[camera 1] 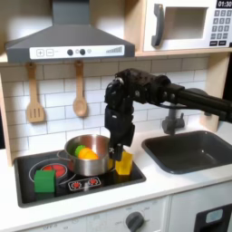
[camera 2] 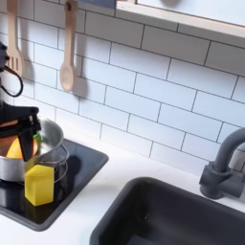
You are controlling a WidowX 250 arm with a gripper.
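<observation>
The white counter [camera 1: 172,186] runs beneath the claw, and the dark sink basin [camera 1: 188,149] lies well off toward the first exterior view's right of it. The black stovetop [camera 1: 100,181] sits directly under the claw. The black robot arm [camera 1: 168,91] reaches in from the first exterior view's right and bends down to the claw [camera 1: 120,149], which hangs just above the yellow block [camera 1: 123,163] — whether its fingers are wide or narrow I cannot tell. The shiny metal pot [camera 1: 82,163] stands just beside the claw on the first exterior view's left, with an orange and green toy vegetable [camera 1: 86,152] inside. The green block [camera 1: 44,181] rests farther that way, well apart from the claw. In the second exterior view the yellow block [camera 2: 39,184] stands just beside the pot [camera 2: 11,165].
</observation>
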